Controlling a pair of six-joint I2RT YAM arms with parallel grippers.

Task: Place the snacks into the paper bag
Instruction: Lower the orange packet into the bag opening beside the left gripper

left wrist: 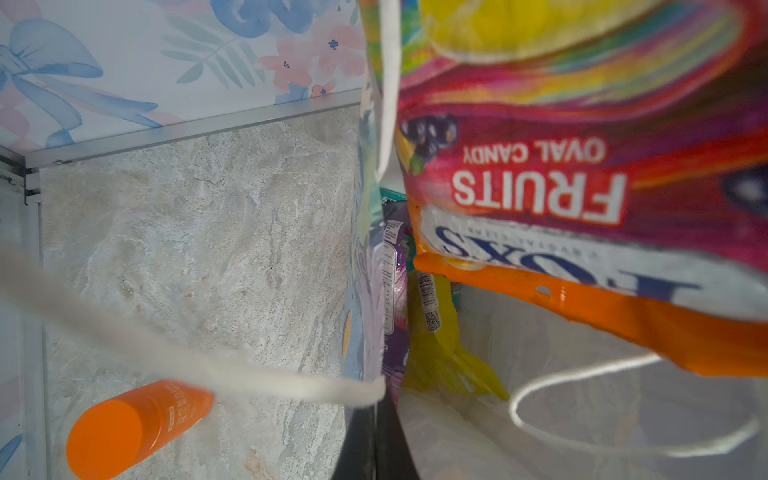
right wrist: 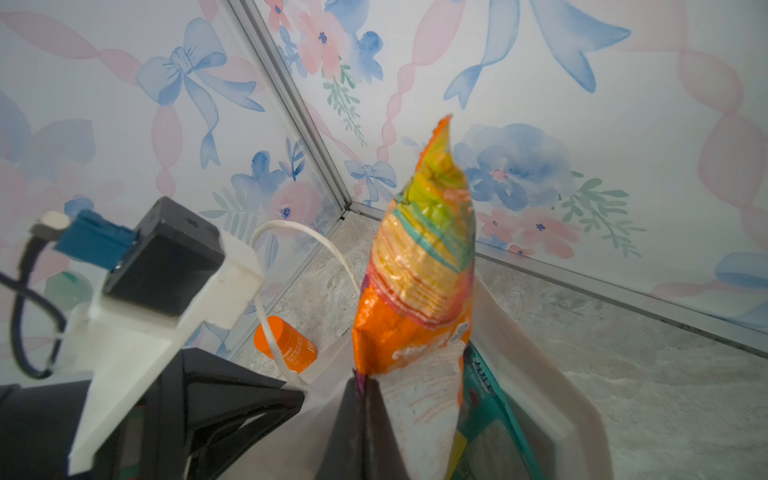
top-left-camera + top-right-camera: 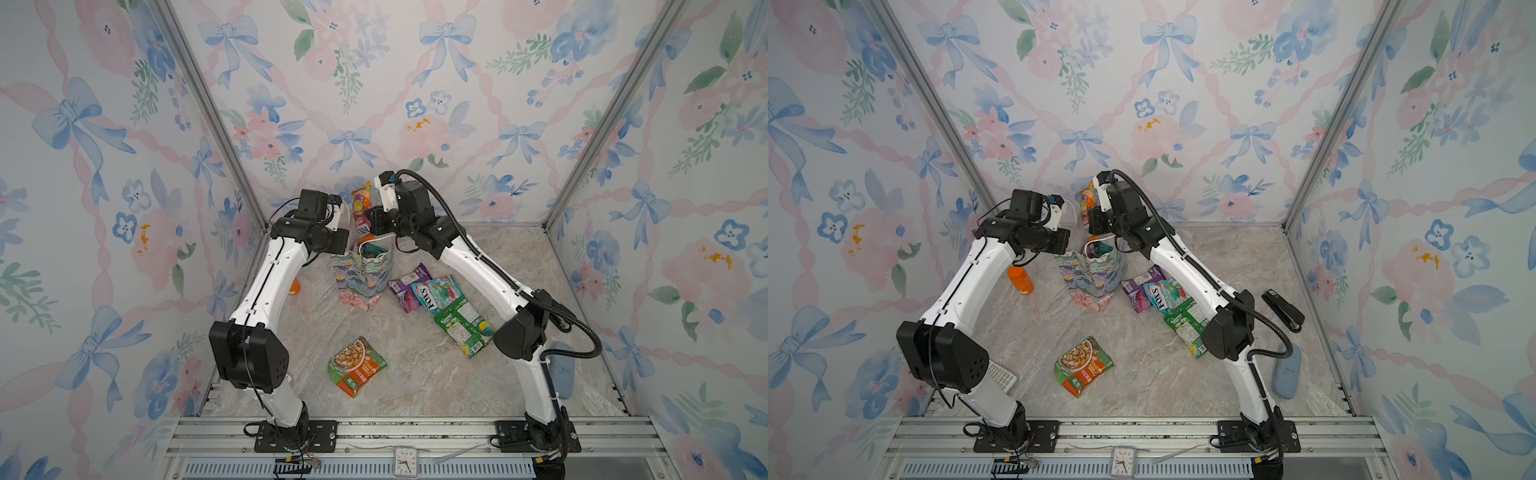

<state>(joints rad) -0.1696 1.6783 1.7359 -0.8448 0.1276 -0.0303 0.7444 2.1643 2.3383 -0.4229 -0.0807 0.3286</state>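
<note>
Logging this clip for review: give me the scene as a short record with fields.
left gripper: shut on paper bag rim
right gripper: shut on orange candy packet, at bag mouth
on table: purple packet, teal packet, green packet, noodle packet
inside bag: yellow packet among others
other: orange bottle, black stapler

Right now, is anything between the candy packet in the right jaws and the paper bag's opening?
Nothing visible does. The candy packet hangs directly over the open paper bag, whose rim the left gripper pinches. A white cord handle droops against the inner wall.
</note>
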